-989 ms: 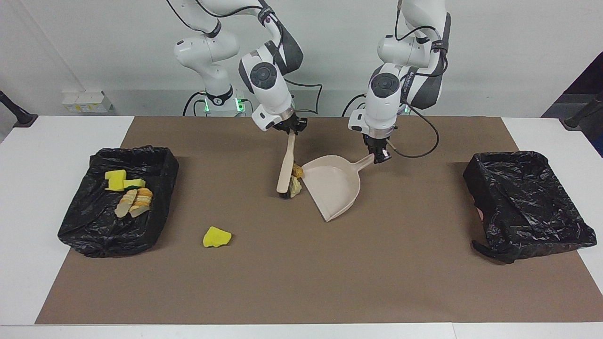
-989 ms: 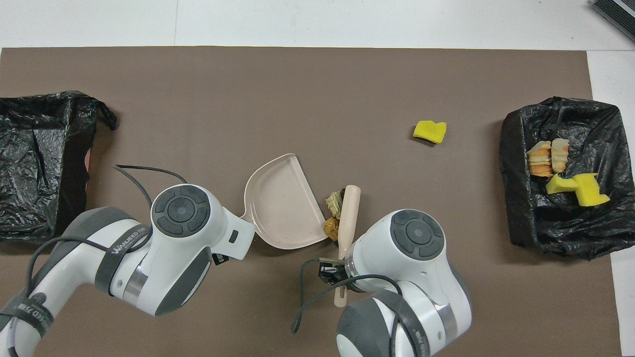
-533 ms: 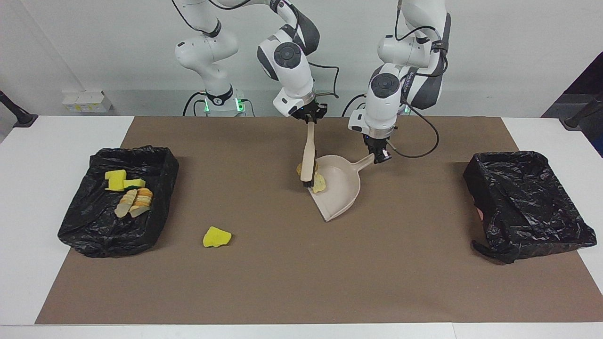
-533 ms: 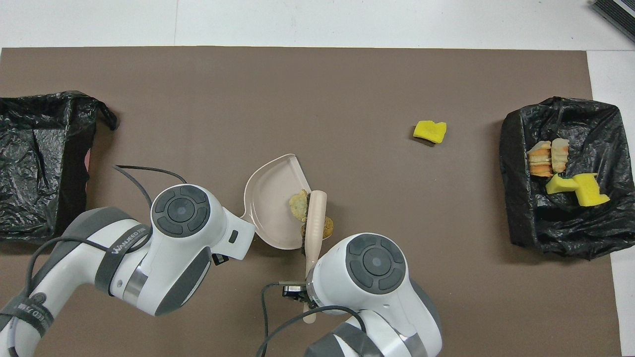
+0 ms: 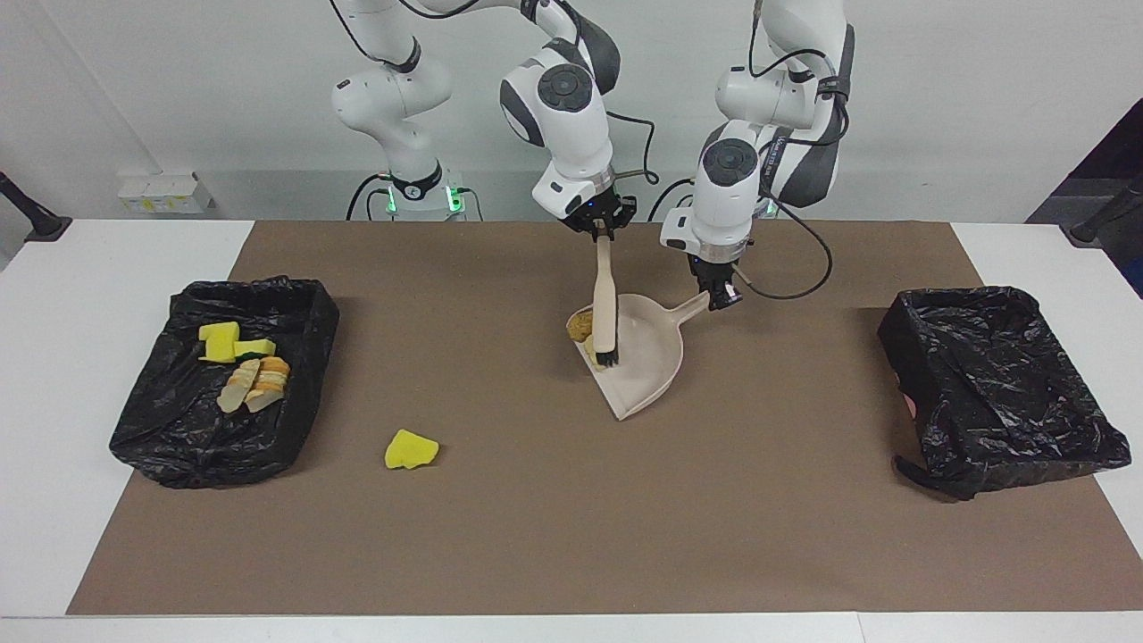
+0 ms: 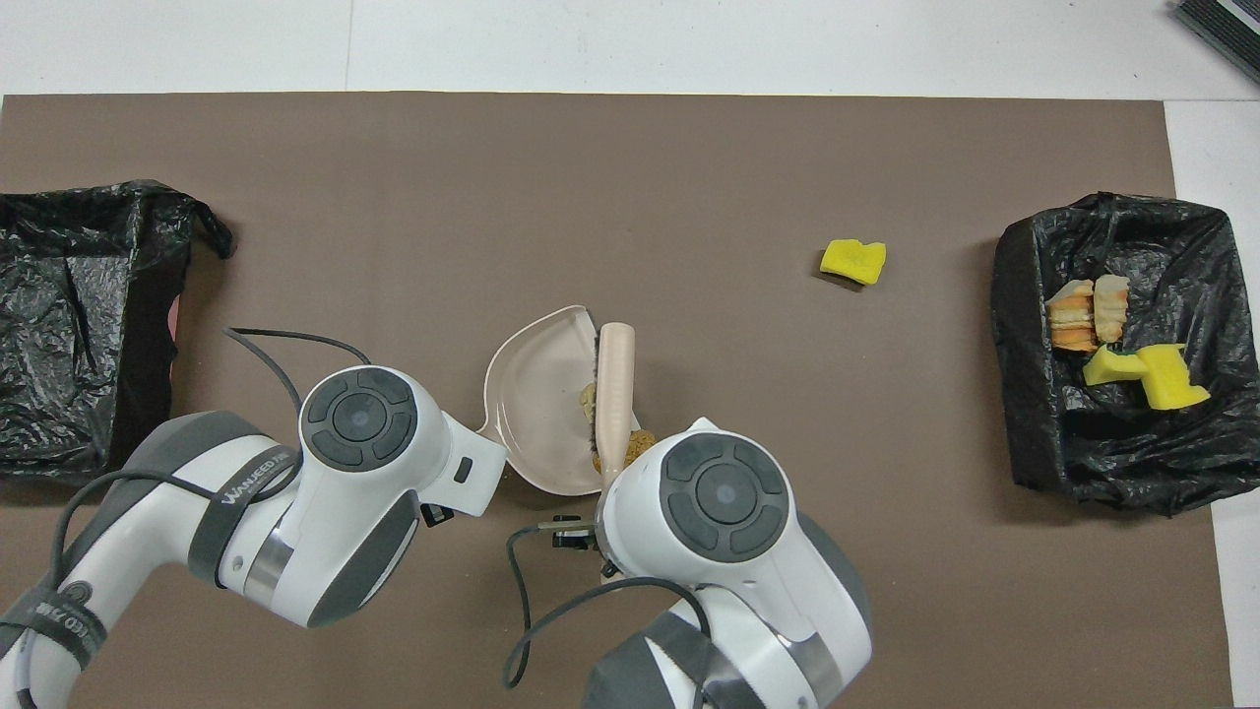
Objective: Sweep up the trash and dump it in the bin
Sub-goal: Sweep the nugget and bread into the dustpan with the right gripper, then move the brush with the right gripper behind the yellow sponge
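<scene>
The dustpan (image 5: pixel 636 357) in the middle of the brown mat (image 5: pixel 571 536) serves as the landmark. Toward the right arm's end of the table from it sits a black-lined bin (image 5: pixel 223 379) already holding four scraps (image 5: pixel 243 364). One yellow sponge piece (image 5: pixel 411 449) lies loose on the mat between that bin and the dustpan, farther from the robots than the pan.

The right gripper (image 5: pixel 602 234) is clamped on the handle of a brush (image 5: pixel 604 308), whose bristles are lifted above the dustpan's mouth. Two scraps (image 5: pixel 582 327) sit at the pan's open edge, an orange-brown lump and a cream chunk; the lump looks only partly over the lip. The left gripper (image 5: pixel 720 300) is closed on the dustpan's handle, steadying it. Toward the left arm's end sits a second black-lined bin (image 5: pixel 1000 384).

The step in hand is sweeping. Next, I judge, the brush must draw both scraps fully into the pan.
</scene>
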`<state>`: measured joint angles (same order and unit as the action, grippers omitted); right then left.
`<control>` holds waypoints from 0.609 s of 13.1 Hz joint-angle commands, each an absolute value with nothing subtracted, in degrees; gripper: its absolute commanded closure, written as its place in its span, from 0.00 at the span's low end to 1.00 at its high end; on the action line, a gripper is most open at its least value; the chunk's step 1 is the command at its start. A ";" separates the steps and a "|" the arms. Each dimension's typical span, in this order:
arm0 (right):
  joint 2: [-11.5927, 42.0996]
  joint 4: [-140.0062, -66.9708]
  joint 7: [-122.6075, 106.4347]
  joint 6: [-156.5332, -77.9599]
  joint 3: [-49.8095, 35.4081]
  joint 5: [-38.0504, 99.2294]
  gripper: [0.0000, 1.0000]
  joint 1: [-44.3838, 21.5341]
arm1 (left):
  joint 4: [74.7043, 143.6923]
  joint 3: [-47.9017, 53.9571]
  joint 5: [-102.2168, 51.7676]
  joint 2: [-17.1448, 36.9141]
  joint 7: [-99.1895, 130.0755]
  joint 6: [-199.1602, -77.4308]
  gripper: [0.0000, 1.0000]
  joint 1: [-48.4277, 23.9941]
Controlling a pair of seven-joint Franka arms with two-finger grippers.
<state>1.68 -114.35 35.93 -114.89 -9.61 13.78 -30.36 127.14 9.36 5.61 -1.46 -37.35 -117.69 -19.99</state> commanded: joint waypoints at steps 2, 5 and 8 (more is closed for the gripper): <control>5.18 -112.94 21.94 -116.36 -9.76 8.71 1.00 -19.55 | 128.93 8.79 6.50 -2.81 -35.60 -119.18 1.00 -20.74; 8.86 -109.88 14.51 -116.28 -9.84 0.56 1.00 -10.22 | 129.20 8.79 6.24 -2.81 -34.54 -119.62 1.00 -20.39; 13.43 -103.29 7.33 -113.04 -9.84 -7.80 1.00 -3.71 | 129.55 8.79 6.15 -2.90 -34.72 -120.06 1.00 -20.57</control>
<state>10.34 -108.31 11.22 -115.55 -8.92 -4.08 -6.25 127.44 9.36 5.61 -1.46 -36.11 -118.13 -19.99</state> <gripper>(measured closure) 0.731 0.678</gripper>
